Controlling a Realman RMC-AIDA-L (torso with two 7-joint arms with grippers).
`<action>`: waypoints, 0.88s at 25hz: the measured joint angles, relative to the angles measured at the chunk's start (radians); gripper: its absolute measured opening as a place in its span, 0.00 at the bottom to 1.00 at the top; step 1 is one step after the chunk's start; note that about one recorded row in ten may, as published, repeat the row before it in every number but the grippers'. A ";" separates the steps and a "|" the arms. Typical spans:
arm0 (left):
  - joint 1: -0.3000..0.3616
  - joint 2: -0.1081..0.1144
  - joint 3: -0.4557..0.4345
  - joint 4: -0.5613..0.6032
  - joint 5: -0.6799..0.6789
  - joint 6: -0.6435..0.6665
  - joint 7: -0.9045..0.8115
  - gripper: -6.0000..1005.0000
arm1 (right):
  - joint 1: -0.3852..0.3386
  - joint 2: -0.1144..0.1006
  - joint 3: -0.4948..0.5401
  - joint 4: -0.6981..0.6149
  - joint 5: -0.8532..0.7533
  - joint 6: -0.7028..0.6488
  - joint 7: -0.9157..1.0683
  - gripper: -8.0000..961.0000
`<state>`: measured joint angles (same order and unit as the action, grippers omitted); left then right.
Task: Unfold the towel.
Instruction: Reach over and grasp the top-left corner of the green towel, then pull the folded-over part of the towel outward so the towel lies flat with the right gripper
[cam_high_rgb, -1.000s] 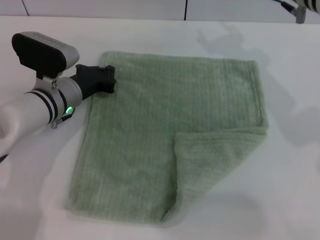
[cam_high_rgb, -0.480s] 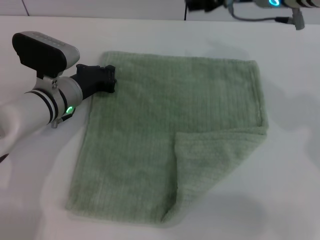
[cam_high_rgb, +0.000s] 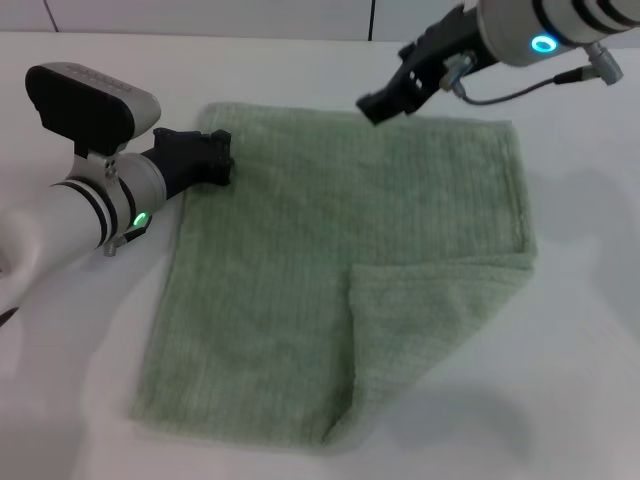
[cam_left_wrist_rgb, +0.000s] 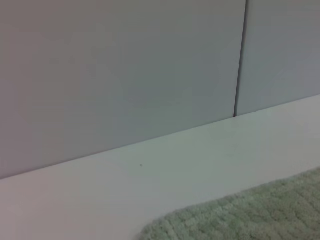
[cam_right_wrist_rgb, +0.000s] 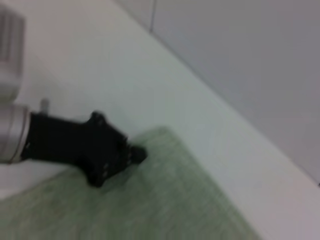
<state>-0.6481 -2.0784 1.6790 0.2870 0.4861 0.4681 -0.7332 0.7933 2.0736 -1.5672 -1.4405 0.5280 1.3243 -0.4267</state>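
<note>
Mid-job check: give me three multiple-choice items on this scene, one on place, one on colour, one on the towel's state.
1. Where is the left gripper?
A. at the towel's far left corner
B. at the folded corner
C. off the table
2. What colour is the towel?
A. blue
B. pale green
C. white
3. How does the towel lie?
A. fully flat
B. rolled up
C. one near right corner folded over

Answers: 1 A, the head view shows it at that corner. 2 B, pale green in every view. 3 C, a flap lies doubled over on the near right.
</note>
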 joint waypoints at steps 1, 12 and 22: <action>0.000 0.000 0.000 0.000 0.000 -0.001 0.000 0.00 | 0.009 0.000 -0.002 0.013 0.001 0.016 -0.006 0.76; -0.003 0.000 0.001 0.000 0.000 -0.004 0.000 0.00 | 0.105 0.003 -0.029 0.203 0.102 0.114 -0.085 0.76; -0.007 0.000 0.001 0.009 0.000 -0.007 0.000 0.00 | 0.168 0.005 -0.040 0.313 0.121 0.215 -0.112 0.76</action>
<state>-0.6555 -2.0785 1.6798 0.2964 0.4862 0.4616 -0.7332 0.9610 2.0784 -1.6075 -1.1274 0.6486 1.5393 -0.5385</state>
